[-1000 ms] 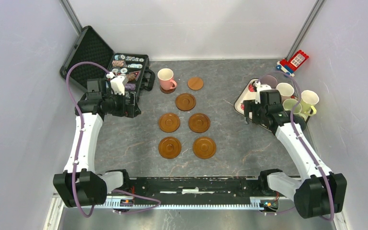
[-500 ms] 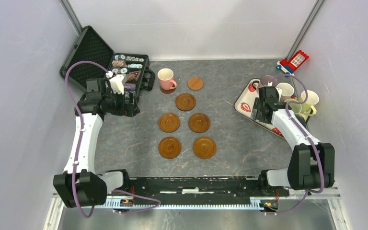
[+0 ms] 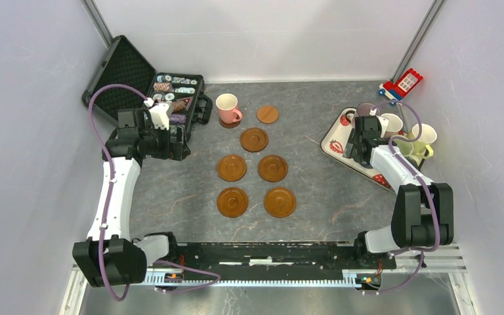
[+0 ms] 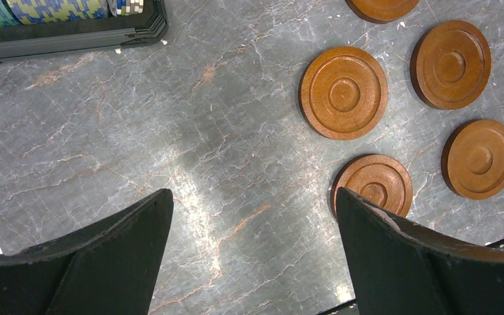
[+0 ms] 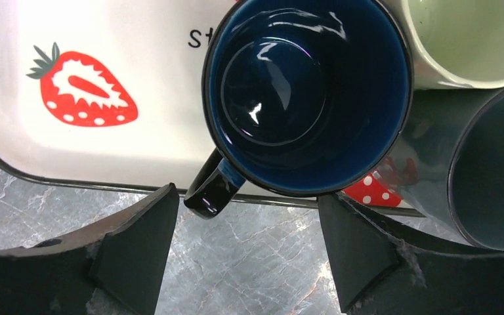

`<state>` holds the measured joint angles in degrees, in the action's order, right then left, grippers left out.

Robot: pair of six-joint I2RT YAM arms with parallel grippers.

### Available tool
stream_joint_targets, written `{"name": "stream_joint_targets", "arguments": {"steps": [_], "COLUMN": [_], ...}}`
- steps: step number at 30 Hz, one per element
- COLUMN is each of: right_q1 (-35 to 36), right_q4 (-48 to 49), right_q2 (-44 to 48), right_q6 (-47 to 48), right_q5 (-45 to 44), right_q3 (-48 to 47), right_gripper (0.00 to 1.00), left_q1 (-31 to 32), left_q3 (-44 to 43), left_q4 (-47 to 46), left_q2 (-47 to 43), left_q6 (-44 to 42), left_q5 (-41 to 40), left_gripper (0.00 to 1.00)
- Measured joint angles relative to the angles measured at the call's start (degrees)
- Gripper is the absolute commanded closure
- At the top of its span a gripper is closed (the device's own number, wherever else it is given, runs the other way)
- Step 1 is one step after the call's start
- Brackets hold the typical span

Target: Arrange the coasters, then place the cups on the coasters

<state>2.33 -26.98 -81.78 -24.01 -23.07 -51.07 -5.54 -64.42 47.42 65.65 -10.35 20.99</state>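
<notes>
**Figure. Top, left-wrist and right-wrist views.** Seven coasters [image 3: 254,139] lie in the middle of the surface [image 3: 302,98], so the arranging step appears complete. Only the pink mug [image 3: 227,106] stands on a coaster, at the far-left end of the group; the other six coasters are bare. The remaining mugs [image 3: 390,123] crowd on and beside the strawberry-print tray [image 3: 336,141] at the right edge, so six placements appear outstanding.

The right hand [image 5: 246,203] hangs over the tray's rim, released and holding nothing. Its fingers [image 5: 138,249] flank the handle of the navy mug [image 5: 305,92]. That mug stands on the tray just beside a dark grey-green mug [image 5: 492,177]; picking it up seems to be the step in hand.

The left hand [image 4: 251,197], spread wide and empty, hovers over bare surface between the chip case [image 3: 177,88] and the coasters.

Compared with a second before, the right arm has drawn its elbow up and inward and carried its hand slightly farther over the tray. The left arm, coasters and pink mug are unchanged.
</notes>
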Motion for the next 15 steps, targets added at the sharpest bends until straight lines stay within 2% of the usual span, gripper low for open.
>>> {"name": "stream_joint_targets", "arguments": {"steps": [4, 9, 15], "right_q1": [-0.8, -1.1, -1.7], "right_q4": [0.9, 1.7, 2.3], "right_q2": [-0.6, -0.5, 1.3], "right_q6": [0.0, -0.2, -0.1], "right_q5": [-0.1, -0.2, -0.2], "right_q3": [-0.2, 0.4, 4.0], "right_gripper": [0.22, 0.42, 0.55], "left_q1": [0.0, 0.0, 0.0], "left_q3": [0.0, 0.0, 0.0], "left_q4": [0.0, 0.0, 0.0], "left_q2": [0.4, 0.5, 0.9], "left_q6": [0.0, 0.0, 0.0], "left_q5": [0.0, 0.0, 0.0], "left_gripper": [0.0, 0.0, 0.0]}}
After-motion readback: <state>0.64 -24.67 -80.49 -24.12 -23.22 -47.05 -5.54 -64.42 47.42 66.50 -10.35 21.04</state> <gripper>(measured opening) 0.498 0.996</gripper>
